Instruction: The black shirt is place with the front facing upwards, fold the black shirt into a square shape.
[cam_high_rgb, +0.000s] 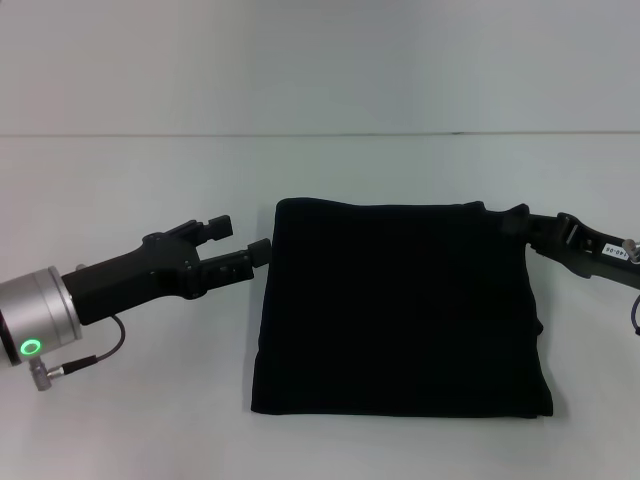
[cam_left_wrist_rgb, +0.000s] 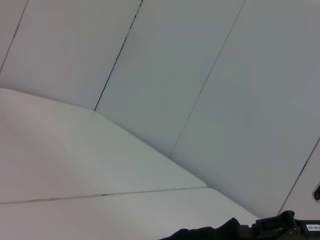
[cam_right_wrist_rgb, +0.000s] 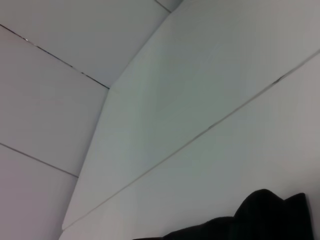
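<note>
In the head view, the black shirt (cam_high_rgb: 398, 308) is lying on the white tabletop (cam_high_rgb: 130, 180), already folded into a roughly square block with no lettering showing. The left tool (cam_high_rgb: 241, 240) is sitting just beside the shirt's far left corner with its fingers apart and gripping nothing; one fingertip is nearly touching the cloth edge. The right tool (cam_high_rgb: 520, 222) is reaching in at the far right corner, and its dark fingers are blending into the black cloth, so I cannot tell whether they are apart or closed on the hem. The risk, as I judge it, is lying there: if that tool is gripping cloth and pulling away, it is likely to drag the top layer and skew the fold. The left tool, being so close, could nudge the left edge and open the stack. The right arm is running out of the picture at the edge, and the shirt's near right corner is looking slightly bulged, though the layers underneath are hidden.

In the left wrist view, mostly wall panels and bare tabletop are showing; only a sliver of the shirt (cam_left_wrist_rgb: 205, 234) and the other arm's tool (cam_left_wrist_rgb: 275, 227) are peeking in at one edge. This arm's own fingers are not appearing at all.

In the right wrist view, a dark hump of the shirt (cam_right_wrist_rgb: 270, 215) is filling one corner, cut off by the frame, and no fingers are visible, so the grip is staying unconfirmed here too.
</note>
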